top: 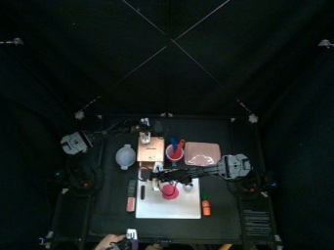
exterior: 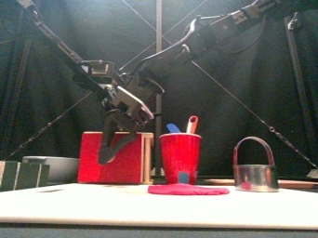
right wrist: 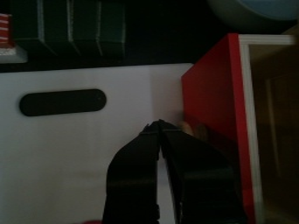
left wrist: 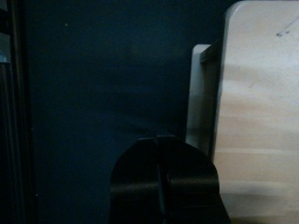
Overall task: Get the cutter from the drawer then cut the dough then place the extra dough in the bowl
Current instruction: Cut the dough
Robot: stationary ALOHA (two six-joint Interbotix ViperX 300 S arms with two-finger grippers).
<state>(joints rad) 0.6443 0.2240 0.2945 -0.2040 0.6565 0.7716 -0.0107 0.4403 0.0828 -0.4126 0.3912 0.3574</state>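
Dough (exterior: 189,190) lies on the white board (exterior: 112,208), left pincer (left wrist: 162,138) and right pincer (right wrist: 156,126) both closed.

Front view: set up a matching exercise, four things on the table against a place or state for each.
1. dough
2. cutter
3. red cup
4. wooden box

A. holds two toy knives
B. square red front, left of the cup
C. flat and pink, lying before the cup
D. metal, wire handle upright, far right

Pairs: 1-C, 2-D, 3-A, 4-B
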